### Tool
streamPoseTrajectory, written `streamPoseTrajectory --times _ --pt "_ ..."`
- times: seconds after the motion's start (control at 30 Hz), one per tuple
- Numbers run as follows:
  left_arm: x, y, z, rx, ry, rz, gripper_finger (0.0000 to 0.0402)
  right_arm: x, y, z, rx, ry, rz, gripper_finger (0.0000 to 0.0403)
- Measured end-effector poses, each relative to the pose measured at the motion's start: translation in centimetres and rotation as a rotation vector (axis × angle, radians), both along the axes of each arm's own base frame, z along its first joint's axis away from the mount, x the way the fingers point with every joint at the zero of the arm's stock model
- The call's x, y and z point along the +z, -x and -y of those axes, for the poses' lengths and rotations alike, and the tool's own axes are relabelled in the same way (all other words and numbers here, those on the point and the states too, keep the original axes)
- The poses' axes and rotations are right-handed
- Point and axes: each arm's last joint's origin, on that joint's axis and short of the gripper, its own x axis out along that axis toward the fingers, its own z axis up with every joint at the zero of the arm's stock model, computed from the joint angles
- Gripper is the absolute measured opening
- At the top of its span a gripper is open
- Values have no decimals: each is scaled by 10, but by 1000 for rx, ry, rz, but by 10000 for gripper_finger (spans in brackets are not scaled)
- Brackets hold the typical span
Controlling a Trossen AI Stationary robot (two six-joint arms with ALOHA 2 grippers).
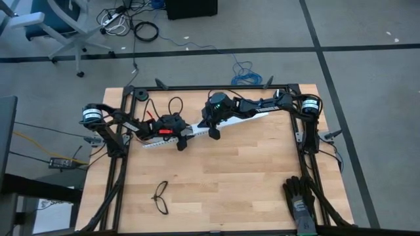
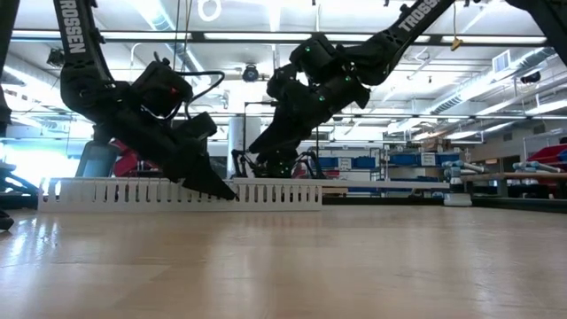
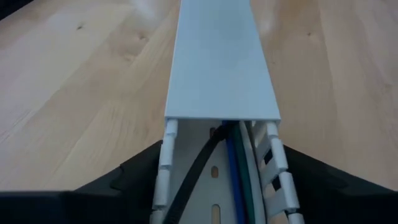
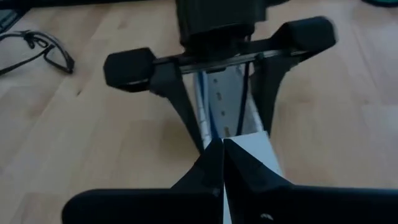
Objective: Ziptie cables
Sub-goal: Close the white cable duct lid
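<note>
A pale wooden table (image 1: pixel 216 177) carries the work, with a bright workshop of shelves and ceiling lights beyond it in the low view. Across its far half lies a long white slotted cable duct (image 1: pixel 154 142), partly covered by a flat white lid (image 3: pixel 221 56).

On the left, the left gripper (image 1: pixel 182 140) reaches in low from its corner, wrist tilted down. Its fingers (image 3: pixel 134 171) grip the duct's two side walls beside the lid's end.

Between those fingers, inside the channel, lie the cables (image 3: pixel 239 168), blue, green and white strands running under the lid. Beside them lies the ziptie (image 3: pixel 196 171), a thin black strip. The wires look light and limp, likely to sag and splay, so I judge they are best pinched together as a bunch close to where they leave the lid. The strip looks springy and slick, best taken near one end.

On the right, the right gripper (image 1: pixel 214 133) slopes down onto the lid's end, its fingers pressed together and holding nothing, facing the left one just ahead.
</note>
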Motion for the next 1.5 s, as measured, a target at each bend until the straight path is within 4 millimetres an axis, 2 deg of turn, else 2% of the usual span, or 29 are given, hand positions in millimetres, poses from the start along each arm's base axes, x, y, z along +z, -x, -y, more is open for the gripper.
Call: streamPoseTrajectory --times 0.2,0.43,0.6,0.83,1.03,1.17,1.27,1.5 --pt "-1 0 1 -18 14 -2 300 0 1 0 0 -2 -7 0" --pt "0 3 2 -30 9 8 303 0 1 2 -8 -7 -9 0" --pt "-2 16 6 -21 21 14 303 -1 2 3 -16 -9 -25 0" --pt "-2 42 13 28 49 124 303 -4 4 4 -35 -19 -61 0" --pt "-3 44 14 48 81 121 302 -20 1 3 -57 -17 -106 0" --pt "-2 40 13 46 77 123 282 -33 -5 0 -60 -35 -105 0" --pt "-1 39 12 46 75 117 249 -39 -11 -2 -51 -26 -78 0" --pt "-1 38 12 53 70 117 173 -31 -22 -5 -28 15 -7 0"
